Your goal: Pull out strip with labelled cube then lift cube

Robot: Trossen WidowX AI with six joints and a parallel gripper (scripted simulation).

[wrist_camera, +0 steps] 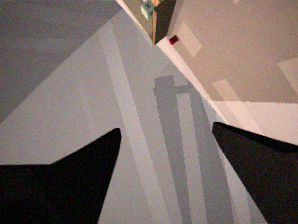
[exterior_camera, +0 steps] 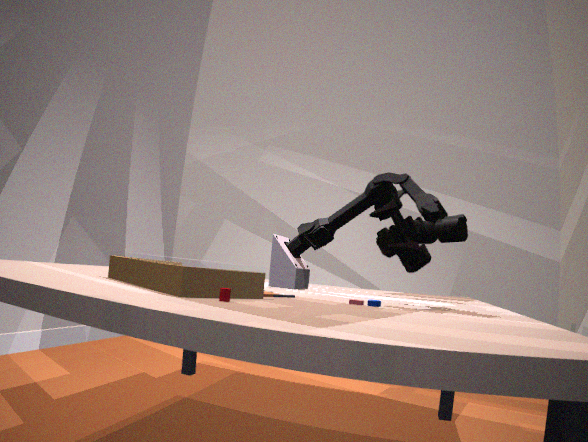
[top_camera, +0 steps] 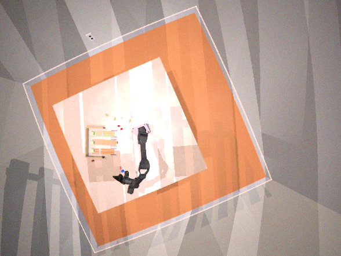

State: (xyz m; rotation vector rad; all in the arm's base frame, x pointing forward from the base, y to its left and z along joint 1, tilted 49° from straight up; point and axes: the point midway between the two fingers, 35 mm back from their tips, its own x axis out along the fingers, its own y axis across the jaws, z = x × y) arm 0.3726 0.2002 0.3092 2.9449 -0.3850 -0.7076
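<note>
A tan open-sided box on the table's left part holds three orange strips side by side. The top strip and the bottom strip look segmented; the middle strip looks plain. A small pale cube sits at the inner end of each strip; one pale green cube with a mark shows at the top of the wrist view, next to the box wall. My gripper is open and empty. It hangs well above the table, apart from the box, near the table's edge.
A red cube lies just outside the box. A blue cube and a dark red piece lie near the arm. Small red and orange bits are scattered beyond the box. The grey arm base stands mid-table.
</note>
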